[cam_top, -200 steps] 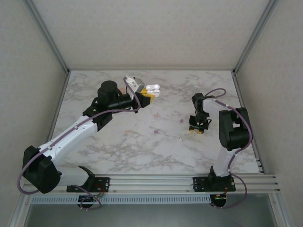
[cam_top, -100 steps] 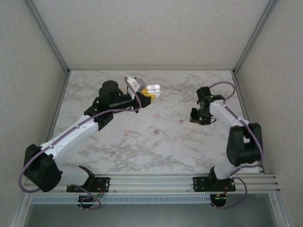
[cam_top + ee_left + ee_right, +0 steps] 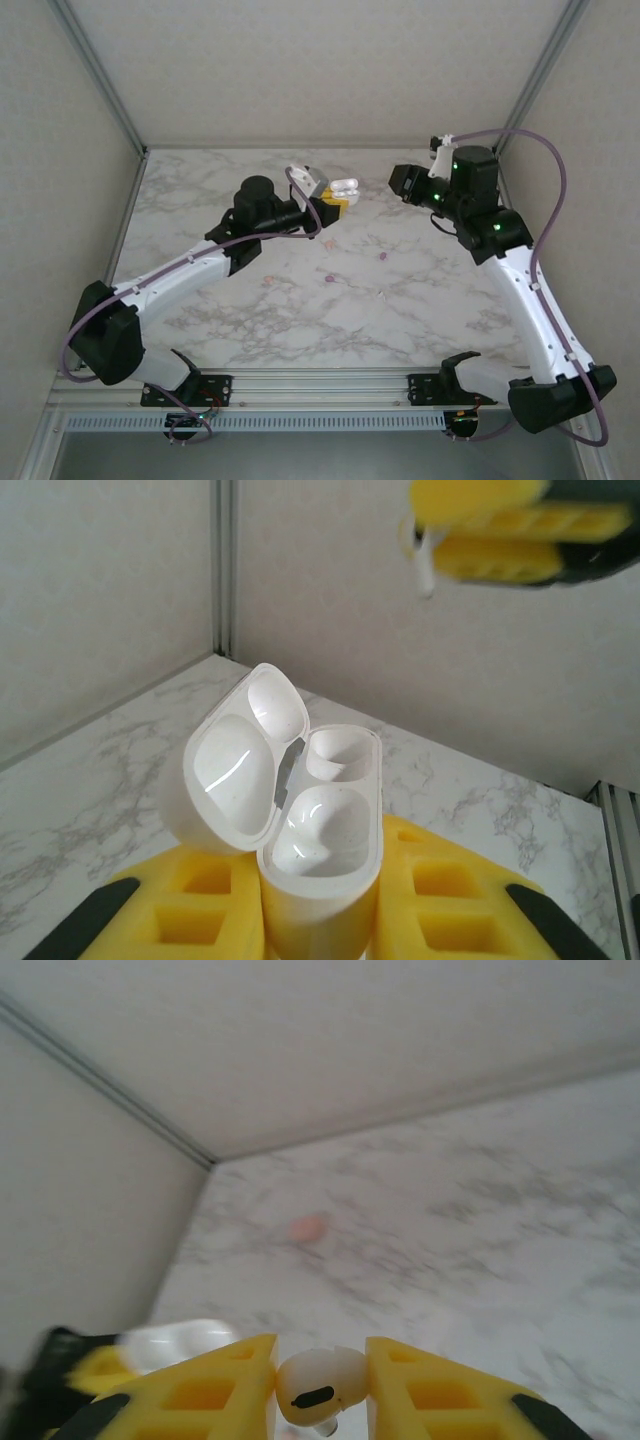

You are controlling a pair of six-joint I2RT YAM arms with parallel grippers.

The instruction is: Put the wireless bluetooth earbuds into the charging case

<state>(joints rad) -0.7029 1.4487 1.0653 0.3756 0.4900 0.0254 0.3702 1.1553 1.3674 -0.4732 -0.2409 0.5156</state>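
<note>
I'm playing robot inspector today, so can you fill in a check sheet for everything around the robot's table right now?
Surface: marble table.
Job's things: white charging case, lid open, both sockets empty; one white earbud; tiny pink pieces loose on the table, maybe more earbuds.
Clutter: nothing seen.
Grippers: left gripper shut on the charging case; right gripper shut on the earbud, raised off the table.
Cables: purple cables along both arms.
Surroundings: pale walls, metal frame posts.

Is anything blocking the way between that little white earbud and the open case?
Nothing visible: only air lies between the earbud in the right gripper and the charging case in the left gripper, lid open, wells empty.
</note>
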